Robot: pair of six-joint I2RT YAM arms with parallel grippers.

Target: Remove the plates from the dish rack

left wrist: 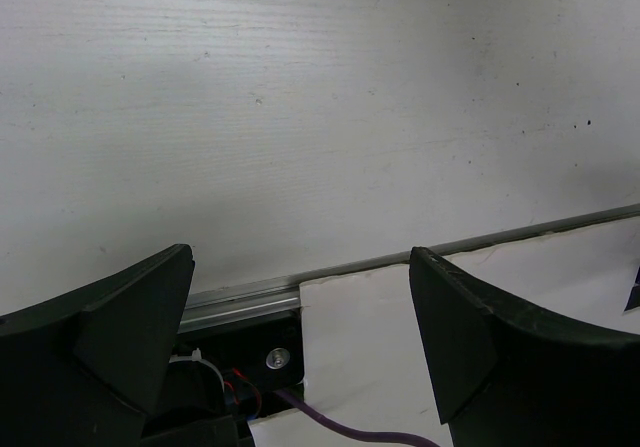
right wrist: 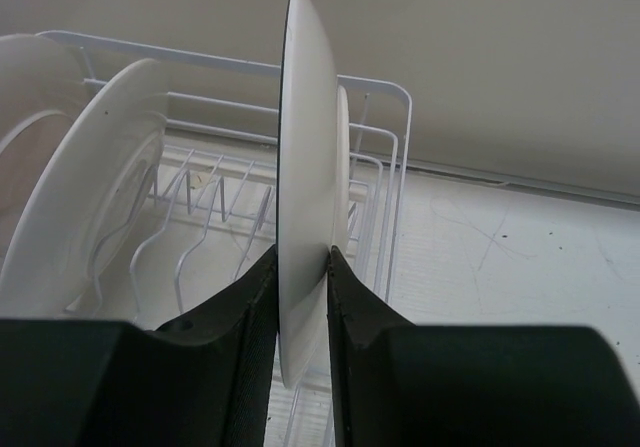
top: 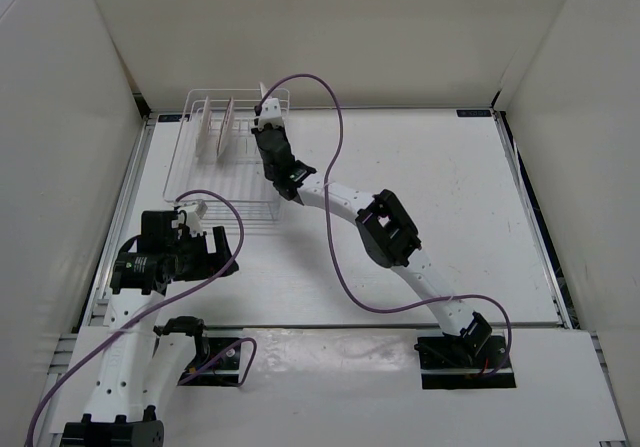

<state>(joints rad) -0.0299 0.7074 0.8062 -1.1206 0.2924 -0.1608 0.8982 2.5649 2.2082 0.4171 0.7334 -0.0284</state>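
The white wire dish rack [top: 215,92] stands at the back left of the table. Two pale plates [top: 207,129] [top: 229,122] stand upright in its left end. My right gripper [top: 268,115] is shut on a third plate [top: 265,95], held on edge over the rack's right end. In the right wrist view this plate [right wrist: 305,147] is edge-on between my fingers [right wrist: 240,307], with the two other plates [right wrist: 100,197] [right wrist: 30,97] to the left and rack wires [right wrist: 404,167] behind. My left gripper [top: 215,250] is open and empty in front of the rack.
White walls enclose the table on three sides. In the left wrist view my left gripper [left wrist: 300,307] faces the table's front metal rail [left wrist: 240,292] and a purple cable [left wrist: 330,422]. A purple cable [top: 335,117] loops above the right arm.
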